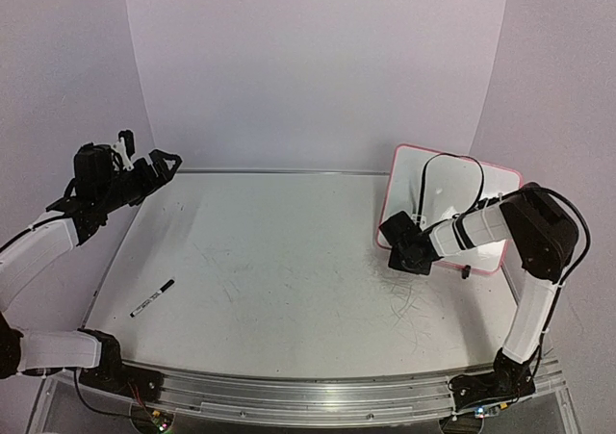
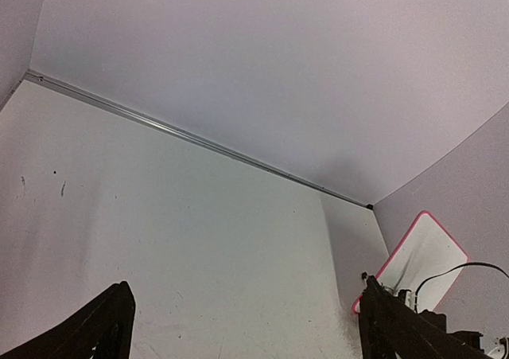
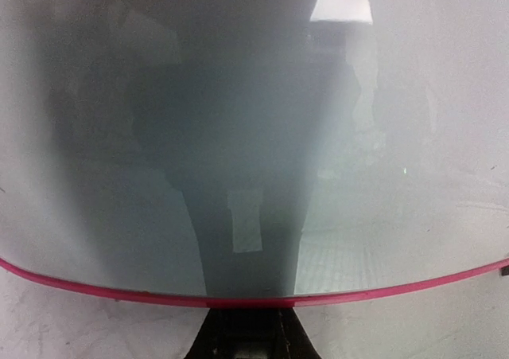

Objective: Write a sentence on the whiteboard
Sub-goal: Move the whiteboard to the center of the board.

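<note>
- one whiteboard [image 1: 452, 189] at the table's [image 1: 289, 261] far right corner — face tilted up, long axis roughly left to right
- right gripper [image 3: 242, 323] pinching its pink frame at the near-left edge
- left gripper [image 1: 152, 153] spread wide above the table's far left edge
- one marker [image 1: 153, 298] lying on the table's near left

The right arm stands up from its base, folds sharply at the elbow and stretches across the front of the whiteboard [image 1: 409, 169]. The right claw [image 1: 404, 246] sits at the whiteboard's lower edge, its fingers [image 3: 231, 339] pinched together on the frame. The left arm is well apart from the whiteboard, forearm sloping upward, and the left claw [image 1: 154, 160] hangs high above the surface with its jaws spread wide, holding nothing
</note>
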`<act>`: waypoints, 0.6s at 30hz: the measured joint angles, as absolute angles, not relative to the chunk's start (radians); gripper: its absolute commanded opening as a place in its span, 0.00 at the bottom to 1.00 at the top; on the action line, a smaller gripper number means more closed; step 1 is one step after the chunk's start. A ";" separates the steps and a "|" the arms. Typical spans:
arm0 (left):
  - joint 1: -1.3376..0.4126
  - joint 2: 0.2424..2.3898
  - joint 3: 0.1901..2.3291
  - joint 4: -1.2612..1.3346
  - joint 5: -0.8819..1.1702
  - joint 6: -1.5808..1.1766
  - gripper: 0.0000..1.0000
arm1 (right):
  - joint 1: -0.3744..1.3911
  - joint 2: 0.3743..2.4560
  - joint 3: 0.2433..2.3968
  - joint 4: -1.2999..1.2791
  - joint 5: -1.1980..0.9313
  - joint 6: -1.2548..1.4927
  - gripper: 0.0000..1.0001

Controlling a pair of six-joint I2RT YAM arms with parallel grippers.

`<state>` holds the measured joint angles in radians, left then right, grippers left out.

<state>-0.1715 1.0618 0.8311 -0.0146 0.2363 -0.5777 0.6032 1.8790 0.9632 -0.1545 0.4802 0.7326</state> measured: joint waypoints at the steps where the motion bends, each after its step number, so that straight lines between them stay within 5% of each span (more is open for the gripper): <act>1: -0.171 1.062 0.829 -0.015 0.236 -0.578 0.99 | 0.622 1.888 0.975 -0.157 0.479 0.733 0.00; 18: -0.171 1.063 0.791 -0.009 0.236 -0.604 1.00 | 0.952 2.156 1.382 -0.303 0.515 0.892 0.00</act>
